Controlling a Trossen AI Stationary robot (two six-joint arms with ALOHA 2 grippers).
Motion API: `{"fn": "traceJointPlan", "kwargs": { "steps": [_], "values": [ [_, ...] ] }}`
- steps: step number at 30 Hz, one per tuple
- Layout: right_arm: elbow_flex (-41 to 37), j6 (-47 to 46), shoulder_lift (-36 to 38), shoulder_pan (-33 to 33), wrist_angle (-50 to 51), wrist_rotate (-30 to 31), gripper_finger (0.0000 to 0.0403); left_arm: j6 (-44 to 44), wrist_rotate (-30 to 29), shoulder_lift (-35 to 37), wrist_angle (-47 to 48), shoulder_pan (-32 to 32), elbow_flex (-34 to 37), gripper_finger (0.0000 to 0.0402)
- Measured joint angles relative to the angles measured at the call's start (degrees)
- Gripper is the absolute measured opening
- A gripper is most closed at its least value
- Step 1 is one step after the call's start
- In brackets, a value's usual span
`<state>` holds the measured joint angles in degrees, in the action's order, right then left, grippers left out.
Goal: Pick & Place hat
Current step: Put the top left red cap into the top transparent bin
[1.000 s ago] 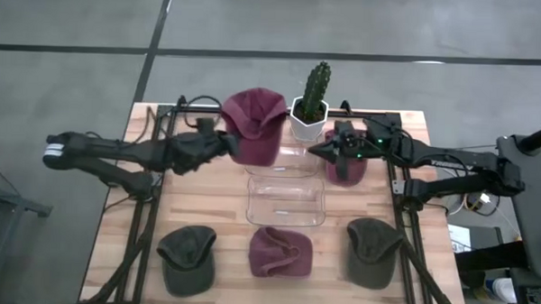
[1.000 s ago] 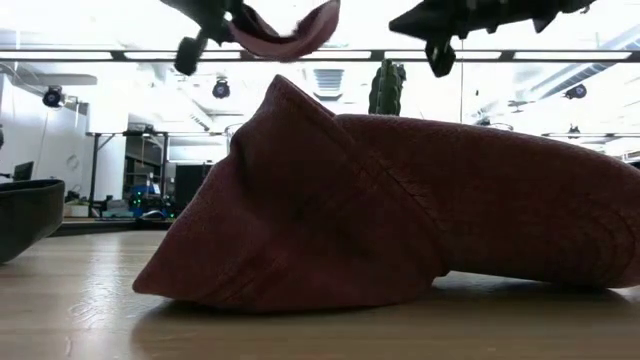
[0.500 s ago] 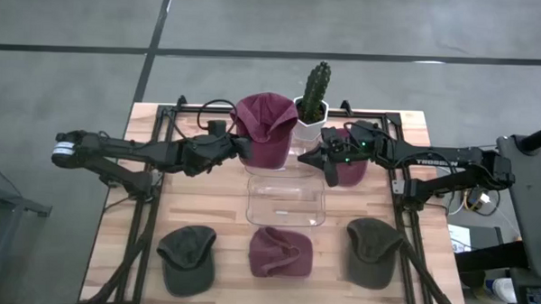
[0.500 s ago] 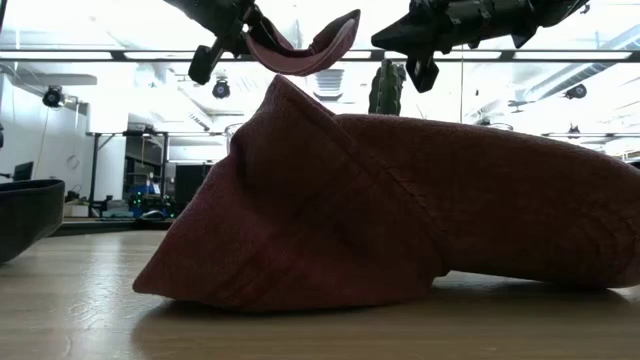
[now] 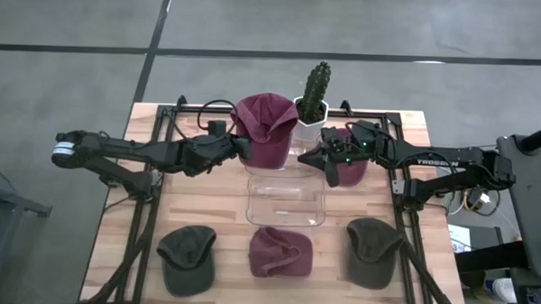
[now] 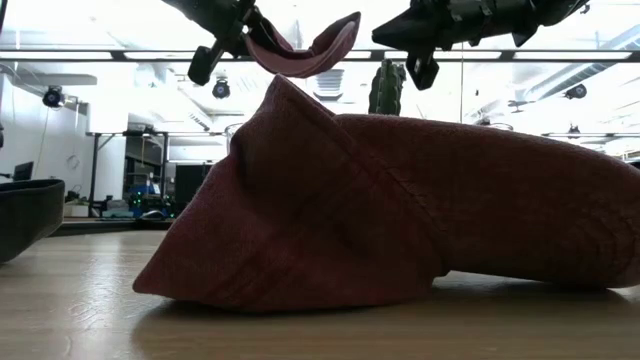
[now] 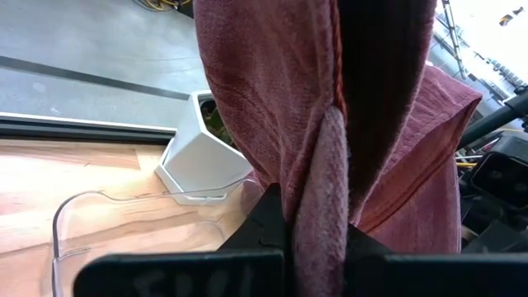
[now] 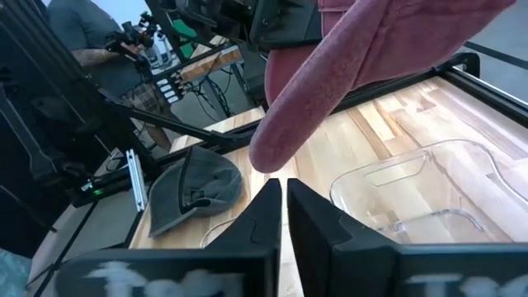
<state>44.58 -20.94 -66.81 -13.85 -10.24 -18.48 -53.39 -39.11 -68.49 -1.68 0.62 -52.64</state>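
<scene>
The hat (image 5: 261, 127), maroon, is pinched by its edge in my left fingers (image 7: 318, 223), which are clamped tight on the folded cloth; it hangs clear of the tabletop (image 5: 205, 208), at the far edge of the clear bin (image 5: 286, 197) and just beside the white cactus pot (image 5: 309, 120). In the low view the hat (image 6: 303, 47) curls like a shallow cup under my left gripper (image 6: 232, 38). Since half a second ago nothing about this grip or its place has shifted; a full second ago the hat was farther to my left and has since been carried in toward the bin.

My right fingers (image 8: 282, 210) are pressed together with nothing between them. My right gripper (image 5: 327, 163) hovers by the bin's far right corner, next to a second maroon hat (image 5: 351, 161) lying there. It too sits where it did half a second ago, having swung slightly nearer the bin than a second ago.

Along the near edge lie a dark green hat (image 5: 186, 256), a maroon one (image 5: 280, 253) and another green one (image 5: 372, 252), all unmoved.
</scene>
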Motion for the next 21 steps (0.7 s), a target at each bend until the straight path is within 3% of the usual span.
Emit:
{"fn": "traceJointPlan", "kwargs": {
  "steps": [9,15,21],
  "values": [
    [0.00,-1.78,0.00,-0.02,-0.27,0.44,0.0152,0.82,0.00,0.00,-0.01,0.00,0.04,0.0004],
    [0.00,-1.69,0.00,-0.04,-6.47,0.73,0.0235,2.30,-2.95,-0.28,-0.29,-0.23,0.04,0.0004],
    [0.00,-1.85,-0.02,-0.04,-7.94,10.21,0.0264,7.29,-8.44,-2.32,-6.52,-1.16,0.06,0.0004]
  ]
}}
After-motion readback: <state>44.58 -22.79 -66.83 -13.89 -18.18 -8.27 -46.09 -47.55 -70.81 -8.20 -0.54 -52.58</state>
